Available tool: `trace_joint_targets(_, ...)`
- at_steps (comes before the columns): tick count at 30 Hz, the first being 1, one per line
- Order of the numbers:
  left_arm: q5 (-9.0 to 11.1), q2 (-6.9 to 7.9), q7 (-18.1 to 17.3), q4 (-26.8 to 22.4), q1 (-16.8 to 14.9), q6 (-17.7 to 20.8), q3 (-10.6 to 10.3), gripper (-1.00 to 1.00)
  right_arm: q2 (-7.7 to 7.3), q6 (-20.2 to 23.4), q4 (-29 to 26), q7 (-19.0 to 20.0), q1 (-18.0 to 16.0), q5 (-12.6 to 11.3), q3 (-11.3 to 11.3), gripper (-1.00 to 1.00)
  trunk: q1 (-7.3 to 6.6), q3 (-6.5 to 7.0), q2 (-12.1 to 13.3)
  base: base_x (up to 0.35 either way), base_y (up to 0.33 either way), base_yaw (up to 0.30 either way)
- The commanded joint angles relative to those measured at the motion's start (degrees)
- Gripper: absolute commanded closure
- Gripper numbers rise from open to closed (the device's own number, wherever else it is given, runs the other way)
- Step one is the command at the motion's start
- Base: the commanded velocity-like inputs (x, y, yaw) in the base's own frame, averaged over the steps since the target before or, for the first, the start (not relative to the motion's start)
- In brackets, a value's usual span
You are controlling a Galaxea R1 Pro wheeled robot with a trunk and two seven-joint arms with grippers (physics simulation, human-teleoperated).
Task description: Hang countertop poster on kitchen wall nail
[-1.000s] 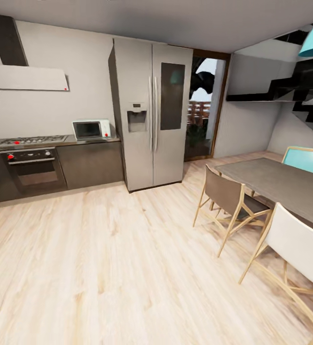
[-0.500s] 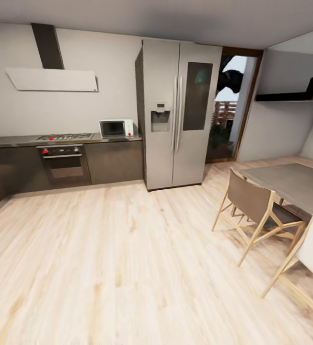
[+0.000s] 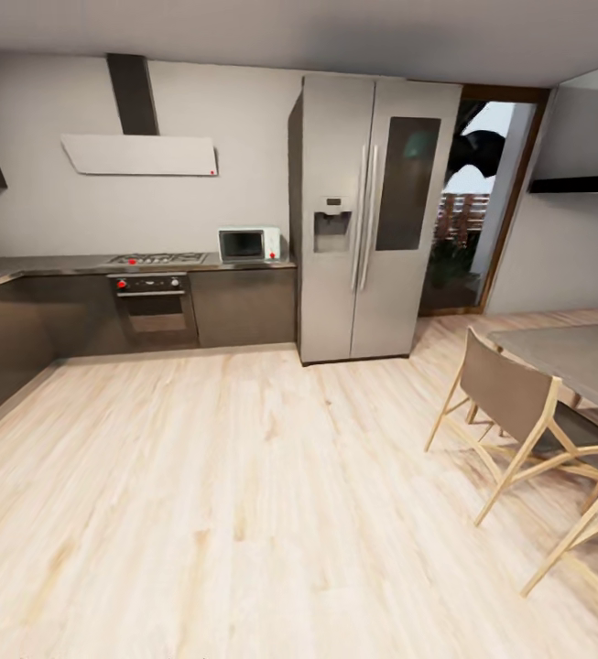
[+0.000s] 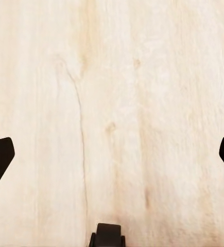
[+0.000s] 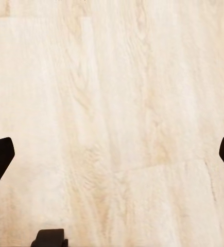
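- We see the kitchen from the head view: a grey tabletop runs along the far wall over dark cabinets and turns the corner at the left edge.
- On this tabletop stand a gas hob and a small white microwave; the oven sits under the hob, and a pale hood hangs on the wall above it.
- A tall steel fridge stands just beside the right end of the cabinets — next to it is a dark-framed doorway.
- At the right we see a dining table with a grey chair near it.
- The poster is not visible from here; we cannot tell where on the tabletop it lies.
- Our left pincer is spread wide with nothing between its fingers, and it looks down on the light wooden floor.
- Our right pincer is also spread wide and empty, over the same floor.
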Motion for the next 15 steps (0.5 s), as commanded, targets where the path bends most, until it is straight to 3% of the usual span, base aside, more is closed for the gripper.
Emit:
trace_joint_targets(1, 0.0, -0.02, 0.0, -0.09, 0.02, -0.07, 0.07, -1.0, -0.01, -0.2, 0.06, -0.08, -0.04, 0.05, 0.07, -1.0, 0.0, -0.04, -0.02, 0.0, -0.165, 0.187)
trace_joint_targets(15, 0.0, -0.03, 0.0, -0.1, 0.02, -0.07, 0.07, -1.0, 0.03, -0.3, 0.06, -0.22, -0.01, 0.12, 0.07, -1.0, 0.0, -0.04, -0.02, 0.0, -0.035, 0.261)
